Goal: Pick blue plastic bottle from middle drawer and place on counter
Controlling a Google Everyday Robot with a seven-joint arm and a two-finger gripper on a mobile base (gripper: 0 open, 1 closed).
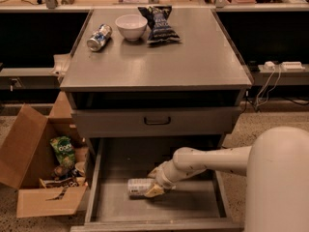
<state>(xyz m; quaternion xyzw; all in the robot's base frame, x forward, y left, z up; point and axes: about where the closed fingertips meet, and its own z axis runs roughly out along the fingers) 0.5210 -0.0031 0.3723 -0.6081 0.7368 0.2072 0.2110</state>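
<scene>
The blue plastic bottle [137, 186] lies on its side on the floor of the open middle drawer [193, 202], left of centre. My gripper [155, 186] is down inside the drawer at the bottle's right end and covers that end. The white arm [217, 159] reaches in from the right. The counter [193, 62] is the grey cabinet top above the drawers.
On the counter's far side lie a blue-and-silver can [99, 37], a white bowl [131, 26] and a dark snack bag [158, 24]. A closed drawer front with a black handle [157, 121] sits above the open drawer. An open cardboard box [36, 178] with packets stands on the floor at left.
</scene>
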